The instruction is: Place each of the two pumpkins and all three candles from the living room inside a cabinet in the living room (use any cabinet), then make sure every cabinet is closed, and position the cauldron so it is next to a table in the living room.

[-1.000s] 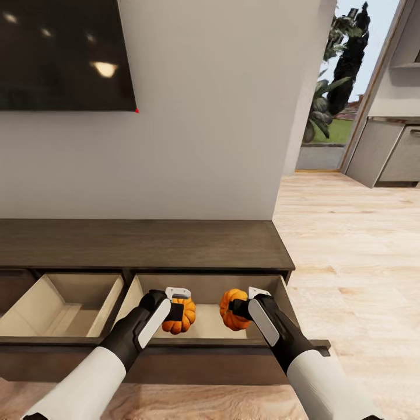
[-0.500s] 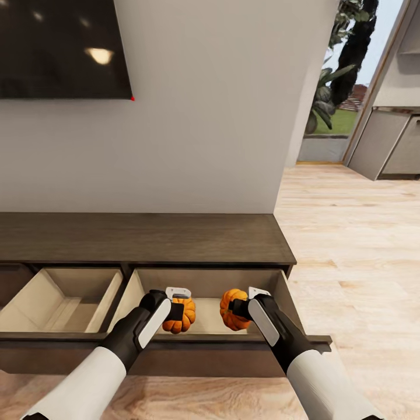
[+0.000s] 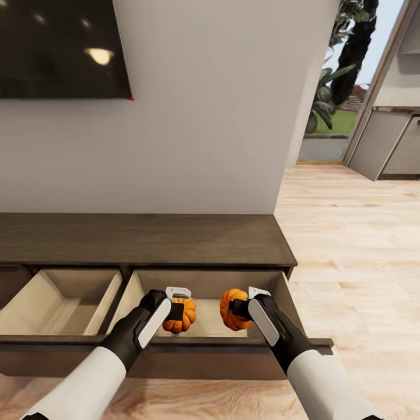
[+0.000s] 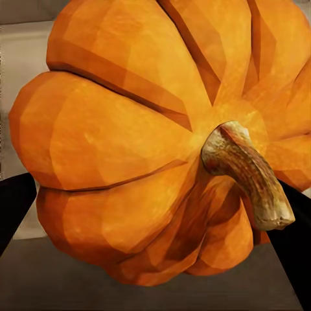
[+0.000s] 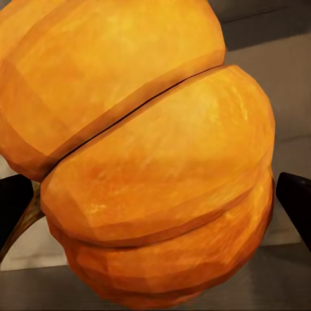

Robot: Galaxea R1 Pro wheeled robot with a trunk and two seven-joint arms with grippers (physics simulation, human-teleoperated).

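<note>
Jaws on both arms clamped on cargo: left gripper (image 3: 179,311) holds one pumpkin (image 3: 182,316), right gripper (image 3: 238,308) holds the other pumpkin (image 3: 231,310), each over the open right-hand drawer (image 3: 205,287) of the cabinet (image 3: 140,239). Wrist views are nearly all orange (stem (image 4: 249,173) visible on the left one), so height above the drawer floor is hard to judge. Risk: released from too high, a pumpkin probably bounces or rolls over the front. Neighbouring drawer (image 3: 58,300) also open.

Bright, even, sharp renders; ceiling-light glare on dark wall panel (image 3: 61,49).
</note>
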